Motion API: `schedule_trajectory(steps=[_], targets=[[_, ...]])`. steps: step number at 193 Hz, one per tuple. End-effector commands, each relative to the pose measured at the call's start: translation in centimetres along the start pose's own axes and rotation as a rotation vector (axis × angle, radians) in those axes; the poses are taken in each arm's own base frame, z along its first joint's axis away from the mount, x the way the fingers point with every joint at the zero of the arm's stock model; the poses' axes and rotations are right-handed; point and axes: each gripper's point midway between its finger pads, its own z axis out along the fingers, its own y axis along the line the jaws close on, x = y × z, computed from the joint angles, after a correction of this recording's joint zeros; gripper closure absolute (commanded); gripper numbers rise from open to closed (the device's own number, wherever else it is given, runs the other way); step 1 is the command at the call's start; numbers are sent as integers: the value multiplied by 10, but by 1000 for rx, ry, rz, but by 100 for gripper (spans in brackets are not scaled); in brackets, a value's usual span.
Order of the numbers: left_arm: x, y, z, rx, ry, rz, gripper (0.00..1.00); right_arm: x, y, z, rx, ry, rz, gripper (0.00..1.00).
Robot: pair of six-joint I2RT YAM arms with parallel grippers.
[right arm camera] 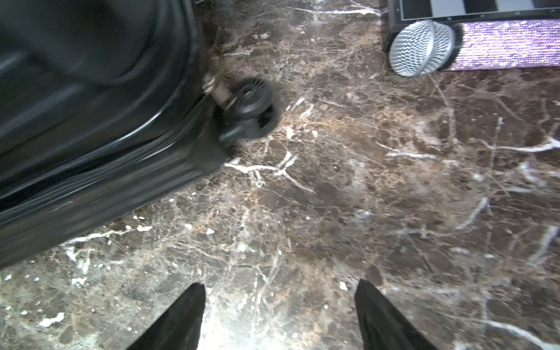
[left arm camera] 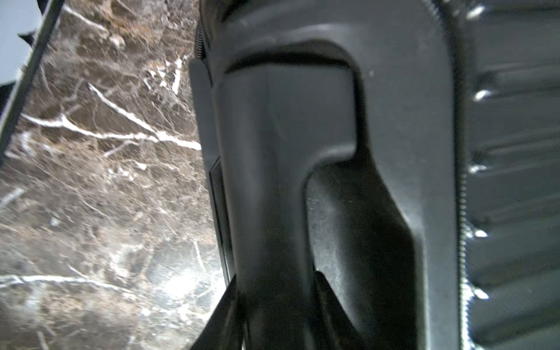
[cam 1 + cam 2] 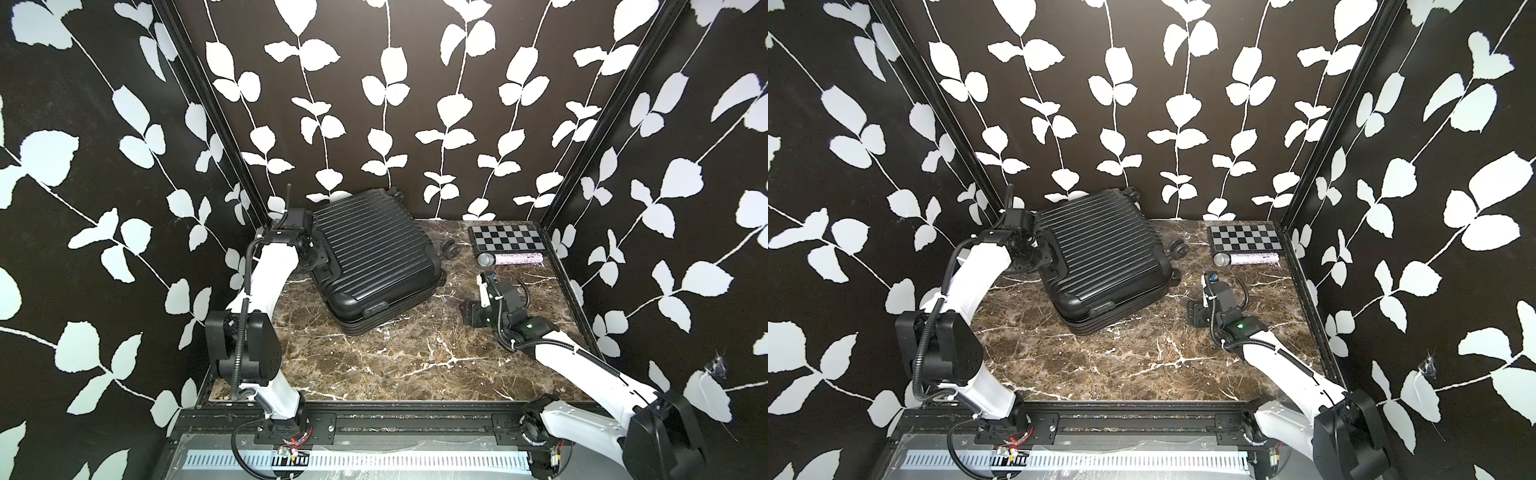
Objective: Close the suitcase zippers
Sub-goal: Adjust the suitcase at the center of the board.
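So the left gripper is pinching the suitcase handle, and the right gripper just hangs spread

The suitcase lies flat on the marble table, well apart from the checkerboard, wheels pointing toward it. The pinched handle is on the side facing away from the checkerboard, fingers snug on both sides (my guess: bracing the case so a pull can run). The zipper teeth run just beside it; can't spot a pull. The right gripper hovers empty over bare marble near the microphone touching the checkerboard.
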Motion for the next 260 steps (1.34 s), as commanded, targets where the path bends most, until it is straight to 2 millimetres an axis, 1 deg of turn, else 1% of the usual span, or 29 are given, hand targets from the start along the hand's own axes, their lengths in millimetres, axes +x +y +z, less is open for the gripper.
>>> schedule_trajectory(steps=[1,12,32,51,68,89,109,115,123,133,144,178,187,227,234,239,260], targets=[[-20,-25,-29,103,-56,202,78,7,-10,-3,12,21,-29,21],[-21,-35,-33,155,-46,252,79,10,-12,-3,6,32,-30,21],[-25,-47,-40,206,-29,307,81,12,-17,-3,-16,44,-35,19],[-33,-48,-46,205,-31,336,81,14,-16,-3,-67,44,-45,19],[-42,-47,-49,205,-40,353,82,14,-9,-3,-129,27,-59,19],[-48,-47,-46,230,-37,354,82,13,7,0,-228,-15,-98,20],[-50,-49,-40,253,-18,346,83,10,26,1,-353,-98,-130,27],[-49,-49,-38,256,-12,343,83,12,31,2,-388,-123,-139,31],[-48,-49,-36,257,-5,340,84,7,38,0,-432,-185,-153,34],[-47,-49,-34,254,1,337,83,8,43,-1,-467,-233,-164,38],[-45,-47,-33,250,6,329,84,7,45,-1,-482,-264,-164,40],[-40,-45,-35,249,-1,310,83,13,61,2,-565,-254,-198,49],[-40,-44,-35,245,-3,307,83,13,65,2,-584,-267,-209,53],[-34,-39,-30,228,24,278,83,14,82,11,-676,-250,-213,66],[-34,-39,-31,227,23,273,83,17,83,14,-685,-234,-206,67],[-34,-38,-31,227,22,272,83,13,85,13,-694,-256,-213,67],[-36,-41,-37,238,9,265,82,15,89,15,-724,-257,-219,67]])
